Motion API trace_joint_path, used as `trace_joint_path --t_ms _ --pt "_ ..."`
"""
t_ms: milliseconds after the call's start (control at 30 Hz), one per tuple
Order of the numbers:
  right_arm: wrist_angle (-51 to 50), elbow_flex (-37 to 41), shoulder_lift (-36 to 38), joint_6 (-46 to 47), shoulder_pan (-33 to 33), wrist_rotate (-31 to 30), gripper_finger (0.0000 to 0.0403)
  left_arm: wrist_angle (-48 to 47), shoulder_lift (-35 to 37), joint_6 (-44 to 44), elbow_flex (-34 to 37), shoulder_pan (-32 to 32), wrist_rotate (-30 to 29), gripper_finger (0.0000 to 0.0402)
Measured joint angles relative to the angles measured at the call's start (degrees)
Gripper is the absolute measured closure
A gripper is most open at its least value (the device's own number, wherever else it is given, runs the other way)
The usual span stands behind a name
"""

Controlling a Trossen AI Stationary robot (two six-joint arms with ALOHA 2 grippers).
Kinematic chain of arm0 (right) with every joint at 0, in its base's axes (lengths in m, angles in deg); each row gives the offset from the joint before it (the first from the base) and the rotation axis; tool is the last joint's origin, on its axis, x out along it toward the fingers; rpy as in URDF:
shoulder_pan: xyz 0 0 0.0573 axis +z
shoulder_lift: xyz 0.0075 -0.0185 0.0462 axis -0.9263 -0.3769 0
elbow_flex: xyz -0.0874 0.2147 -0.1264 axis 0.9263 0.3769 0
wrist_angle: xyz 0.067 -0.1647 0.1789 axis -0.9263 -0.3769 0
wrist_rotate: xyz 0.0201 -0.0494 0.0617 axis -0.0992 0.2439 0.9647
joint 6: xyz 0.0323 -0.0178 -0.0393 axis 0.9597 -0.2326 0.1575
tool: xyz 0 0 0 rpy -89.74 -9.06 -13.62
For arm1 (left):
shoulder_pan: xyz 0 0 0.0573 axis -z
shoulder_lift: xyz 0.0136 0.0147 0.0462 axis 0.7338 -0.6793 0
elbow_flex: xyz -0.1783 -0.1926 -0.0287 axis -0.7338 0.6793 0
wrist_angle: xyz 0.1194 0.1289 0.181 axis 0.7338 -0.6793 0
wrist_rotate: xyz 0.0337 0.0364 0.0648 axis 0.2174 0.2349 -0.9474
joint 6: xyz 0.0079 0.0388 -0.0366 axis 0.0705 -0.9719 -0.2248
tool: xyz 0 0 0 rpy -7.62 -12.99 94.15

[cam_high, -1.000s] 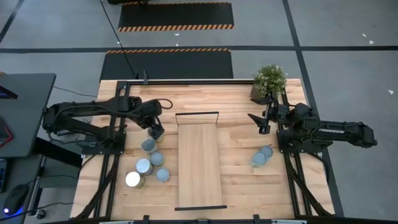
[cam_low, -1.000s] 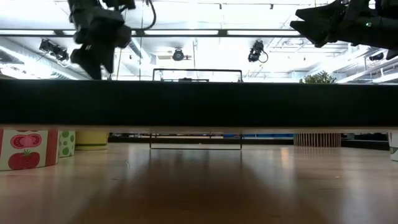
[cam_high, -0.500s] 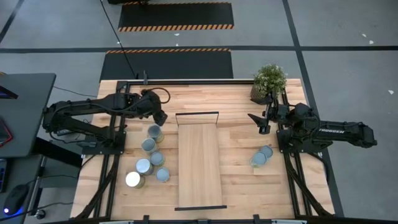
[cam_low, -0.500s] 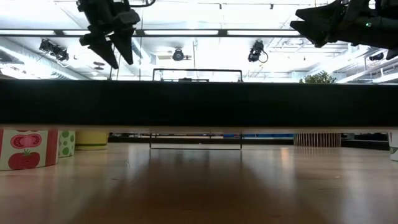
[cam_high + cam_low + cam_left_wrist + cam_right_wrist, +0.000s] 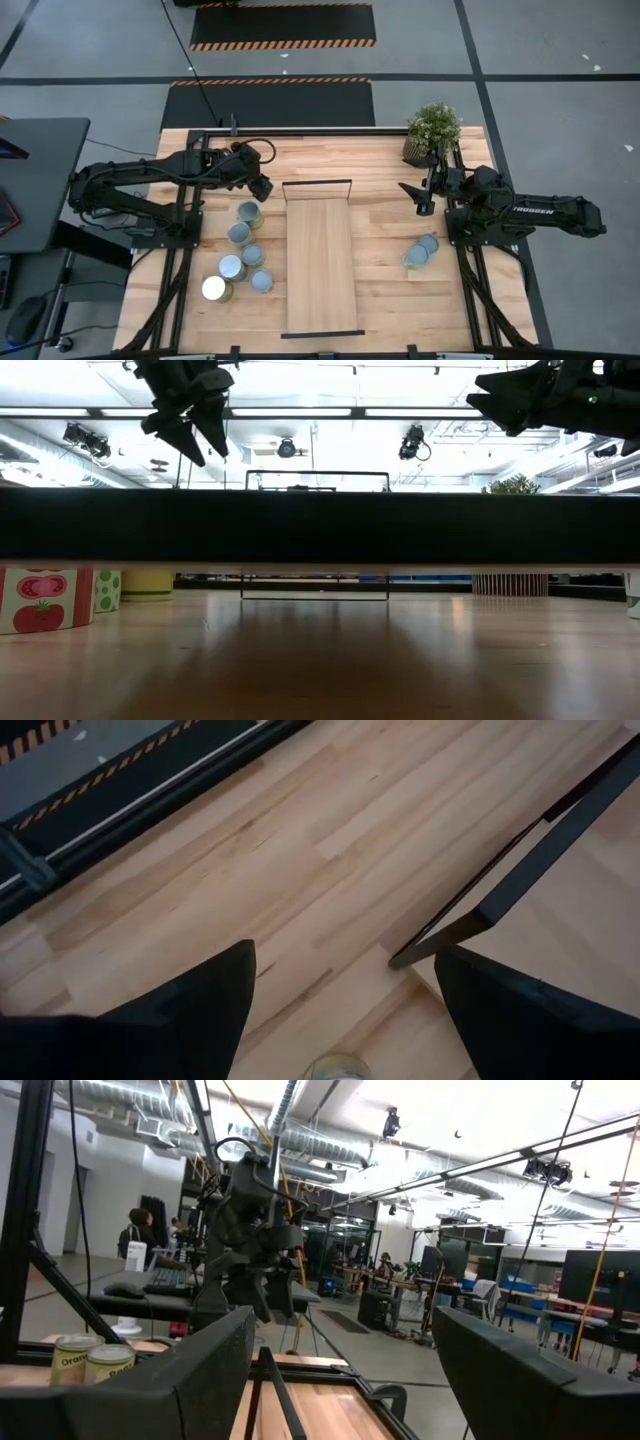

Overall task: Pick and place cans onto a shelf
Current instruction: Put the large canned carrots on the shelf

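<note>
Left hand point(image 5: 262, 187) released, empty, raised above counter point(image 5: 380, 170) beside shelf point(image 5: 320, 262) far end; nearest can point(image 5: 249, 213) just below it. Right hand point(image 5: 412, 192) released, parked near plant point(image 5: 433, 131).

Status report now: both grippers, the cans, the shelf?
Left gripper open, empty, above table near shelf corner. Right gripper empty, waiting beside plant. All cans on table; shelf bare, unobstructed.

A grey concrete floor point(image 5: 560, 60) surrounds the wooden table point(image 5: 380, 170), crossed by dark lines and black mats with orange-striped edges point(image 5: 283, 27). Overhead, exposed ducts point(image 5: 130, 1105) and strip lights point(image 5: 290, 412) run across the ceiling. Desks with monitors point(image 5: 590, 1280) stand beyond.
</note>
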Motion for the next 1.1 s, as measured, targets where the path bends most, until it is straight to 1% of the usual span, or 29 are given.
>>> trace_joint_path --t_ms 267,500,567,633,667,800,867,967,1100 --pt "0.0 0.0 0.0 0.0 0.0 0.0 0.0089 1.0 0.0 -4.92 0.0 0.02 0.0 0.0086" --pt "0.0 0.02 0.0 0.0 0.0 0.0 0.0089 1.79 0.0 -5.55 0.0 0.02 1.17 0.0082" --pt "0.0 0.02 0.0 0.0 0.0 0.0 0.0089 1.6 0.0 -5.48 0.0 0.04 1.48 0.0058" --pt "0.0 0.02 0.0 0.0 0.0 0.0 0.0089 0.3 0.0 -4.56 0.01 0.04 1.5 0.002" --pt "-0.01 0.02 0.0 0.0 0.0 0.0 0.0089 -0.16 0.0 -4.05 0.04 0.04 1.53 0.0011" --pt "-0.02 0.02 0.0 0.0 0.0 0.0 0.0089 0.32 0.0 -4.59 0.07 0.7 1.1 0.0006" --pt "0.0 0.02 0.0 0.0 0.0 0.0 0.0089 -0.3 0.0 -3.22 0.07 0.74 0.87 0.0004" --pt "-0.01 0.02 0.0 0.0 0.0 0.0 0.0089 0.06 0.0 -0.95 0.07 0.7 0.67 0.0012" --pt "-0.01 0.02 0.01 0.0 0.0 0.0 0.0089 0.56 0.0 -2.55 0.07 0.7 0.66 0.0015"
